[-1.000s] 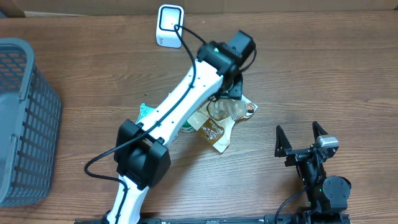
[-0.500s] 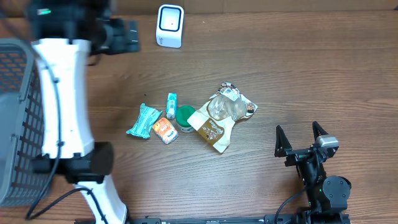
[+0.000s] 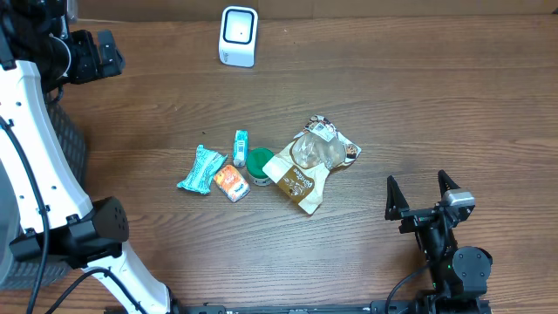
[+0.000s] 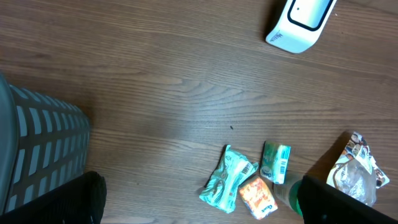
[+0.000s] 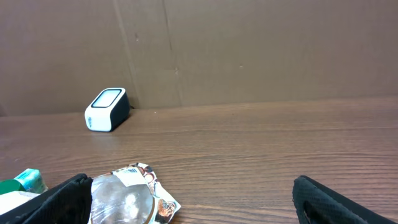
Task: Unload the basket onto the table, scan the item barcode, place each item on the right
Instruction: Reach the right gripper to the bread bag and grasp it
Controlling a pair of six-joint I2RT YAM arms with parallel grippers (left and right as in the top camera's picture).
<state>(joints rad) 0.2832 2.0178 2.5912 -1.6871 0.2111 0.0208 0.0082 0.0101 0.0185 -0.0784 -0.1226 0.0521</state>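
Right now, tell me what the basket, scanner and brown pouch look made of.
Basket: grey moulded plastic, matte, open lattice wall. Scanner: white hard plastic, smooth, with a glossy window. Brown pouch: probably paper-look film, with a clear, crinkled, shiny window.

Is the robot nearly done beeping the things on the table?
Not nearly. Done: nothing I can see; the inside of the basket is hidden. In hand: nothing, the left end effector and right end effector are both open and empty. Left: the brown bag, teal packet, orange packet and small box lie on the table, away from the scanner.
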